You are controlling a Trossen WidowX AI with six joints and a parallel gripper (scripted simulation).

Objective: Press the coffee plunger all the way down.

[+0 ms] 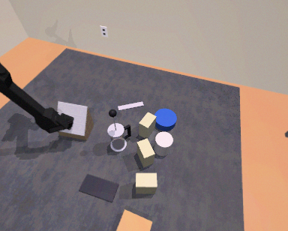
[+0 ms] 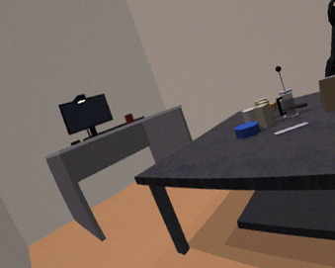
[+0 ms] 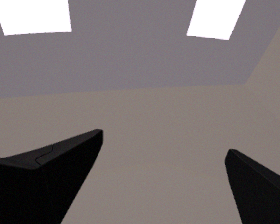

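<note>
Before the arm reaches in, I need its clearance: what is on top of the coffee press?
A thin rod rises from the coffee press lid to a black ball knob, still raised. Nothing rests on the knob; the open gripper is off to the side. The press's contents cannot be made out.

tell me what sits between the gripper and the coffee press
In the top view, only the white-topped brown box sits between the part of the arm in view and the coffee press; the gripper is out of view.
</note>
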